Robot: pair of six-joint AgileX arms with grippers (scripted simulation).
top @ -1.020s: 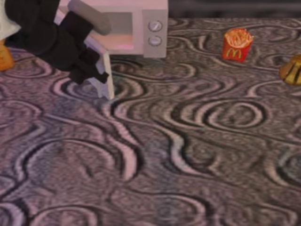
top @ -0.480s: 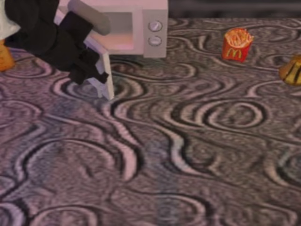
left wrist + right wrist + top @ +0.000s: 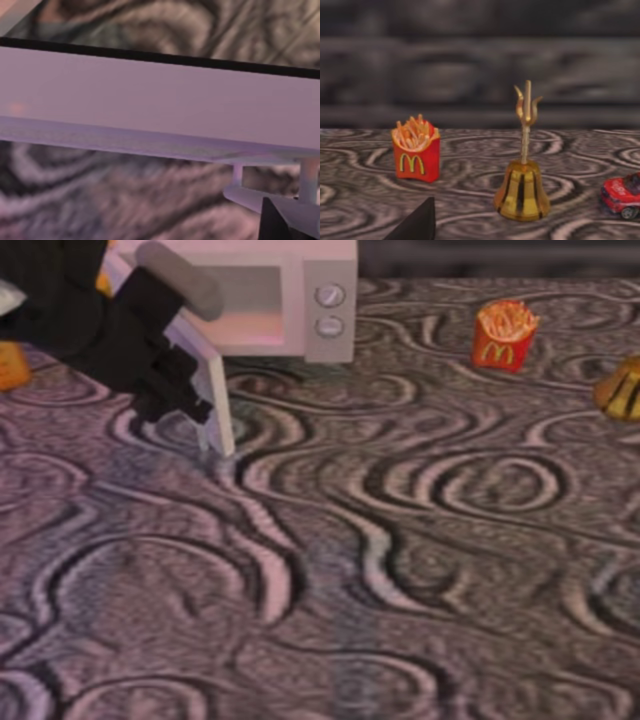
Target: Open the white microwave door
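The white microwave (image 3: 290, 295) sits at eleven o'clock on the table. The left gripper (image 3: 185, 400), at the door (image 3: 215, 395) handle, has swung it wider since a second ago; opening looks nearly complete.

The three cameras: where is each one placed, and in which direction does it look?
Top view: above the table, looking down at the microwave, its open door and the left gripper.
Left wrist view: against the door; a dark finger shows.
Right wrist view: low, facing fries and bell.
Top and right wrist views share the fries.
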